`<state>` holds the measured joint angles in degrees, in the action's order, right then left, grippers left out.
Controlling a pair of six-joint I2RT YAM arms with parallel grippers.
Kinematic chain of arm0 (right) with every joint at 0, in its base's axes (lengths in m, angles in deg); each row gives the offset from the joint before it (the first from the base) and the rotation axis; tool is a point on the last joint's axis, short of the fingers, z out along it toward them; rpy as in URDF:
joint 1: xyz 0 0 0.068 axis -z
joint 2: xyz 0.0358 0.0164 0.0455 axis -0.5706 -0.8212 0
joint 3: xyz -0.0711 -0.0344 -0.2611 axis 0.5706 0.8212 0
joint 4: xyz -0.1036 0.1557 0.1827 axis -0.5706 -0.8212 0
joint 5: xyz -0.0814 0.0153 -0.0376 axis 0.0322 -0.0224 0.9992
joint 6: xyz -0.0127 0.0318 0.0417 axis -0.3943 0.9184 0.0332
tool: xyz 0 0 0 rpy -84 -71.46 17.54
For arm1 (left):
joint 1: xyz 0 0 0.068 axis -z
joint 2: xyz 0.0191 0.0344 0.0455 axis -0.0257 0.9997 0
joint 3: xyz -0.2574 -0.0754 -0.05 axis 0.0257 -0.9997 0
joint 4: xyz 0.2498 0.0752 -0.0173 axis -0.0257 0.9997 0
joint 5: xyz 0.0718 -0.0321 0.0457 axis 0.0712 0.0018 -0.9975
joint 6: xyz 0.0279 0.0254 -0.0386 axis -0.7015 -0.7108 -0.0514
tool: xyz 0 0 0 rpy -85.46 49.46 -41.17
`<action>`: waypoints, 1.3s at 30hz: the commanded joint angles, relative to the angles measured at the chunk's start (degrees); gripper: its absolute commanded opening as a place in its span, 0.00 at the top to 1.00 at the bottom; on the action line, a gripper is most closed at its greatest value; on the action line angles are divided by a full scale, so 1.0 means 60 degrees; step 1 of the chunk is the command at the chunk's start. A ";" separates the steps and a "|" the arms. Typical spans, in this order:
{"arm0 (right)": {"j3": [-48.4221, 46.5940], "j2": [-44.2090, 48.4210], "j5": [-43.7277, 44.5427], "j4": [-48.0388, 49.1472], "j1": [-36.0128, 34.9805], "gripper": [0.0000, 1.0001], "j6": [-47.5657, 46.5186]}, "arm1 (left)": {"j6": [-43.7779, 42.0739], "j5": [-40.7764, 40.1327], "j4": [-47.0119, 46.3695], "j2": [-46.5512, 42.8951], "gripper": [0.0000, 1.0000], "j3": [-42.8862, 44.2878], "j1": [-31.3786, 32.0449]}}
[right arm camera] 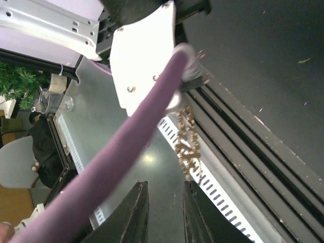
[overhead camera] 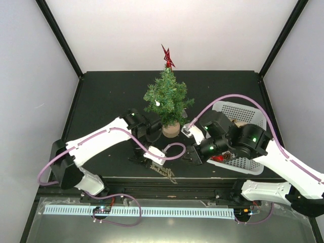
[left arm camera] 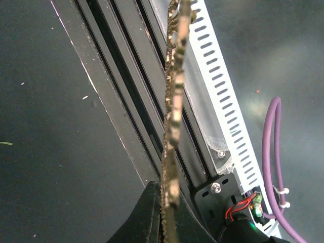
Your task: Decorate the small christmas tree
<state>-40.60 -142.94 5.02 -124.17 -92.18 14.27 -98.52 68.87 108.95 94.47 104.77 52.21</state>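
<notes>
The small christmas tree point(overhead camera: 167, 101) stands upright at the table's middle on its wood disc, with a red star point(overhead camera: 167, 55) on top and a small white ornament point(overhead camera: 157, 104) on its left side. My left gripper point(overhead camera: 147, 161) is in front of the tree, near the table's front edge. In the left wrist view it point(left arm camera: 164, 215) is shut on a gold lettering sign point(left arm camera: 174, 101). The sign's free end point(overhead camera: 165, 173) lies over the front rails. My right gripper point(overhead camera: 192, 156) is just right of it. In the right wrist view it point(right arm camera: 164, 212) is open and empty, facing the sign point(right arm camera: 190, 147).
A white slotted basket point(overhead camera: 248, 114) with several ornaments stands at the right, under my right arm. The left arm's purple cable point(right arm camera: 136, 126) and white wrist housing point(right arm camera: 142, 45) cross close in front of the right gripper. Black rails point(left arm camera: 131, 101) run along the table's front edge.
</notes>
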 commanded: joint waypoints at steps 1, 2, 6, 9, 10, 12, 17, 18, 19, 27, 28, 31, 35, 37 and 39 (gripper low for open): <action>0.0464 0.0313 0.0216 0.0631 -0.0392 0.77 0.0366 | -0.0152 0.0836 0.0346 0.0510 0.98 0.0619 -0.0356; 0.0607 0.0347 0.0216 0.0702 -0.0436 0.77 0.0416 | -0.0135 0.0941 0.0341 0.0585 0.98 0.0744 -0.0448; 0.1042 0.0520 0.0245 0.1072 -0.0479 0.73 0.0571 | -0.0090 0.1275 0.0342 0.0802 0.98 0.1137 -0.0758; 0.1360 0.0610 0.0311 0.1441 -0.0482 0.69 0.0672 | -0.0095 0.1476 0.0343 0.0943 0.98 0.1253 -0.1016; 0.1466 0.0640 0.0368 0.1523 -0.0481 0.68 0.0688 | -0.0071 0.1505 0.0343 0.0989 0.99 0.1254 -0.1070; 0.1615 0.0703 0.0716 0.1609 -0.0475 0.66 0.0703 | -0.0046 0.1520 0.0342 0.1044 0.98 0.1219 -0.1114; 0.1873 0.1437 0.3215 0.1718 -0.0482 0.63 0.1296 | -0.0003 0.1741 0.0361 0.1004 0.98 0.1134 -0.1118; 0.2010 0.1668 0.3869 0.1745 -0.0471 0.63 0.1539 | -0.0003 0.1778 0.0347 0.1013 0.98 0.1107 -0.1118; 0.2245 0.1990 0.4233 0.1958 -0.0474 0.63 0.1650 | 0.0017 0.1813 0.0349 0.1024 0.99 0.1087 -0.1111; 0.3352 0.3019 0.3705 0.3327 -0.0480 0.61 0.0579 | 0.0072 0.2060 0.0358 0.1098 0.98 0.0883 -0.1117; 0.3350 0.2928 0.3509 0.3324 -0.0484 0.62 0.0299 | 0.0082 0.2077 0.0339 0.1128 0.98 0.0889 -0.1112; 0.3090 0.2665 0.3088 0.3345 -0.0479 0.65 -0.0320 | 0.0107 0.2095 0.0356 0.1210 0.98 0.0906 -0.1105; 0.2948 0.2223 0.2507 0.3492 -0.0484 0.64 -0.0737 | 0.0131 0.2104 0.0354 0.1286 0.98 0.0890 -0.1118; 0.2871 0.1943 0.2229 0.3397 -0.0475 0.64 -0.0814 | 0.0128 0.2091 0.0343 0.1321 0.98 0.0888 -0.1118; 0.2830 0.1802 0.1982 0.3433 -0.0475 0.64 -0.0807 | 0.0145 0.2057 0.0353 0.1350 0.98 0.0896 -0.1118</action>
<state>-21.52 -130.77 21.30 -105.28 -94.71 12.17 -97.45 79.47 110.07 101.85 109.84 46.03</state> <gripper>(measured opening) 0.355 0.025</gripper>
